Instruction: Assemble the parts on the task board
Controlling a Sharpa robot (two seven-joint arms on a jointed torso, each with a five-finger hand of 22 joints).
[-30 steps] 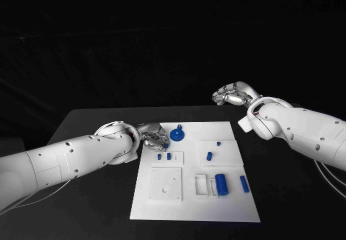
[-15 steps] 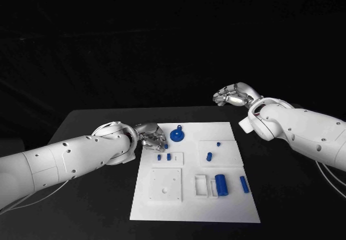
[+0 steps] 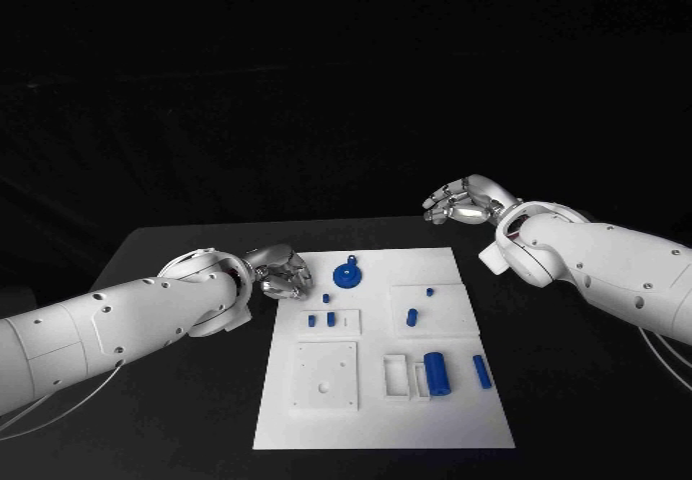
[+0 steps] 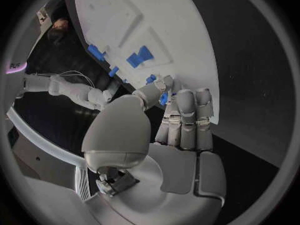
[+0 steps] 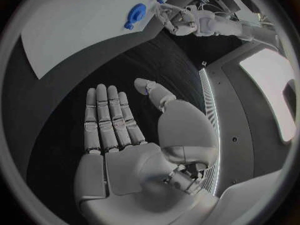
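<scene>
The white task board point(image 3: 378, 405) lies in the middle of the black table. On it are a blue wheel point(image 3: 348, 273), a small peg point(image 3: 326, 297), a pair of short pegs point(image 3: 320, 320), two small pieces point(image 3: 413, 316) to the right, a thick cylinder point(image 3: 437, 373) and a bar point(image 3: 482, 371). My left hand point(image 3: 278, 275) hovers just off the board's left edge beside the wheel. Its fingers point(image 4: 187, 117) lie together with the thumb drawn in against them, and I see nothing held. My right hand point(image 3: 464, 200) is raised beyond the board's far right corner, its palm point(image 5: 134, 135) flat, fingers apart and empty.
The board has raised white blocks: a square plate with holes point(image 3: 327, 375) and a small frame point(image 3: 395, 373) next to the cylinder. Bare black table lies to the left and right of the board.
My left hand has drawn back to the left, off the board's edge and away from the small peg, which stays on the board. The right hand has hardly moved. The camera has shifted slightly.
</scene>
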